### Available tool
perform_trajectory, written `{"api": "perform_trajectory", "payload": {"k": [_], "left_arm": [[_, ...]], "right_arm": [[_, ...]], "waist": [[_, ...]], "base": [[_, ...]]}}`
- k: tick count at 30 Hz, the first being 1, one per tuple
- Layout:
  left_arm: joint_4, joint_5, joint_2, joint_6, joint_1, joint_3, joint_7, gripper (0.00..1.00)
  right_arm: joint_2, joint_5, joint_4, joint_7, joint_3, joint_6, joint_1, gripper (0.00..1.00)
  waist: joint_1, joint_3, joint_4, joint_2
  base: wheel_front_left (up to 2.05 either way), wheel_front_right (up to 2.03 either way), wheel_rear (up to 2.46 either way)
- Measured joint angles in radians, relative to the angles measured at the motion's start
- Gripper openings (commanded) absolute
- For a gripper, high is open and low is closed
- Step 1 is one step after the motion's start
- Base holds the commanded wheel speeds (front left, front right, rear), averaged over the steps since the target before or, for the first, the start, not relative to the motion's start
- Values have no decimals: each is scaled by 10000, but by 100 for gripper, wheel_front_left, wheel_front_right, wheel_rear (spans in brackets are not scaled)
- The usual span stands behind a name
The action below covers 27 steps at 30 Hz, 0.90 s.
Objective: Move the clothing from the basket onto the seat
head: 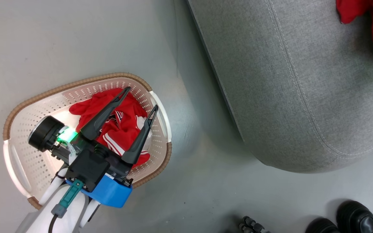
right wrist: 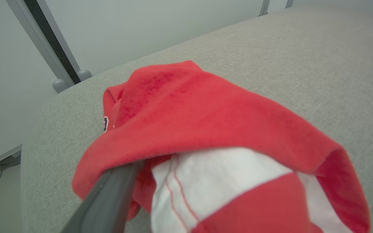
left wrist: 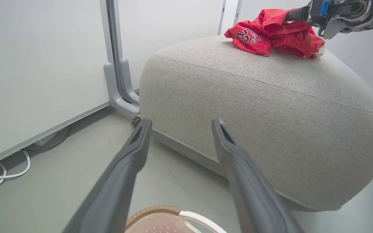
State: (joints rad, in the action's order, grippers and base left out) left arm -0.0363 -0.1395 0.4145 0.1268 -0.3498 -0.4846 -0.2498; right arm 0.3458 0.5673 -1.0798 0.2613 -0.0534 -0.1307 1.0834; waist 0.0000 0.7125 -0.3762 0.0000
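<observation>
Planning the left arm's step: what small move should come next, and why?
Probably lower the left gripper into the basket: its fingers stand open above the red garment lying there, seemingly not touching it, while the other garment already lies on the seat.

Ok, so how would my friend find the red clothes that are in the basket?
Find the big grey seat; on the floor beside it sits a cream basket with a brown woven rim. Crumpled inside it is the red garment with white stripes, under the open left claw. The other red garment lies up on the seat instead.
</observation>
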Motion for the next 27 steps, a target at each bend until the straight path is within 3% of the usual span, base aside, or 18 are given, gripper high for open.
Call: {"api": "perform_trajectory", "payload": {"k": [11,27], "left_arm": [[591,-123,-512,0,-212,-297,-105,100],[1459,-460,-1921,8,71,-180,-119,100]], "right_arm": [[224,-311,-63,2,35,-2,-473,100],[497,-1221,272,4,483,-2,-2271,100]], "waist": [[0,-657,260,0],[0,-2571,1002,1]], "base": [[0,0,0],[0,0,0]]}}
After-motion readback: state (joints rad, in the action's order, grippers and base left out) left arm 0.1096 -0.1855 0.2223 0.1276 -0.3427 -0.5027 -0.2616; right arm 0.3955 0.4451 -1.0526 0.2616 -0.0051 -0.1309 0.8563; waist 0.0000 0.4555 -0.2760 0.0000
